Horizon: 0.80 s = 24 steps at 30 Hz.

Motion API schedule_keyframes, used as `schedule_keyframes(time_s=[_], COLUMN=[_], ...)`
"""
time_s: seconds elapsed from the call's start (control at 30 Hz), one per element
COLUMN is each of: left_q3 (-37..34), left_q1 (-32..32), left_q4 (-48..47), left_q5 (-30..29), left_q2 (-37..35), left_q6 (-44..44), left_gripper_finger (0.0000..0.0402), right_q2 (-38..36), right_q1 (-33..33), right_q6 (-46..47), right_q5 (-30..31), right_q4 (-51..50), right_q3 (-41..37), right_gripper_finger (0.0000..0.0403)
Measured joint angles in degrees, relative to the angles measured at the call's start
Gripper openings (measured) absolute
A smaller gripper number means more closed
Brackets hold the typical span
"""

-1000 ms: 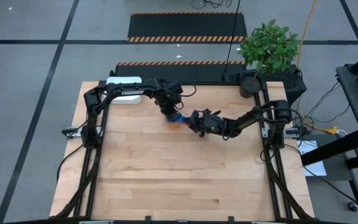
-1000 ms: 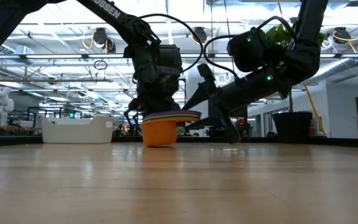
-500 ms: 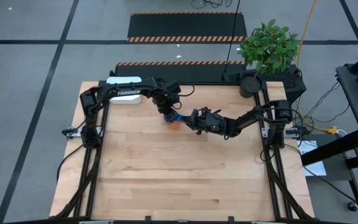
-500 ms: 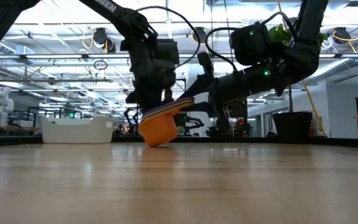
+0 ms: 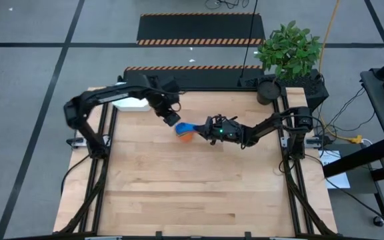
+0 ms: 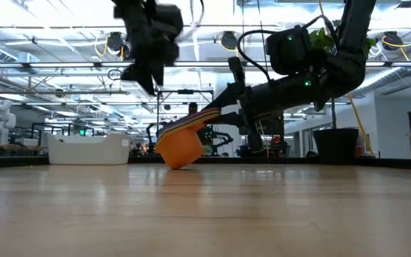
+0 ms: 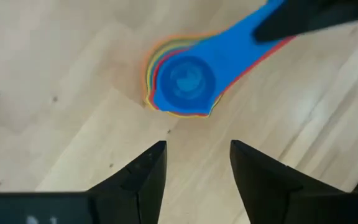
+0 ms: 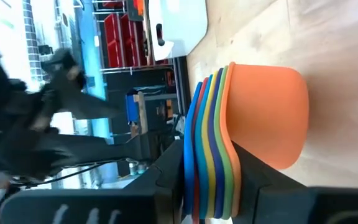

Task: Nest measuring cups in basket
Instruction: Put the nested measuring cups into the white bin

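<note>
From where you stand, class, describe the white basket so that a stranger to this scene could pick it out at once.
Start at the wooden table and look to its far left corner, behind the raised left arm. There stands the basket, a low white rectangular bin with rounded corners. It is the only white container, well apart from the bright stack of measuring cups near the middle.

nested measuring cups point(image 5: 185, 131) mid-table — tilted, basket point(image 5: 131, 103) behind-left at table's point(image 5: 192, 193) far edge

a pale wooden counter point(image 5: 192, 180) carries the white basket point(image 5: 131, 103) at its far left corner and the tilted stack of nested measuring cups point(image 5: 185, 132) near the middle.
</note>
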Motion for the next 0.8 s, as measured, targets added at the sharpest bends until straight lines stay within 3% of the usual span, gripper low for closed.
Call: schedule_keyframes(time_s=[0.1,0.33,0.6,0.8], left_q3=[0.0,-0.33,-6.17,-15.21], left_q1=[0.02,1.16,9.94,16.54], left_q4=[0.0,-0.21,-2.95,-2.87], left_q5=[-3.31,-20.19,-21.73,-24.74], left_q2=[-5.26,-14.84,-16.04,-16.01], left_q6=[-2.92,-4.73,-2.6,-5.0], left_gripper_finger=[0.0166,0.0137,0.0128,0.0167], right_q2=[-1.97,-9.94,-16.92,-24.63], right_q1=[0.04,-0.34,-3.06,-5.96], right_q6=[0.32,-5.5,-13.81,-17.29], right_q5=[0.03,0.06,0.57,3.31], right_q4=[-2.66,-18.41,-31.92,-37.79], right_q3=[0.21,6.23,12.17,12.24], right_gripper_finger=[0.0067,0.0067,0.0067,0.0067])
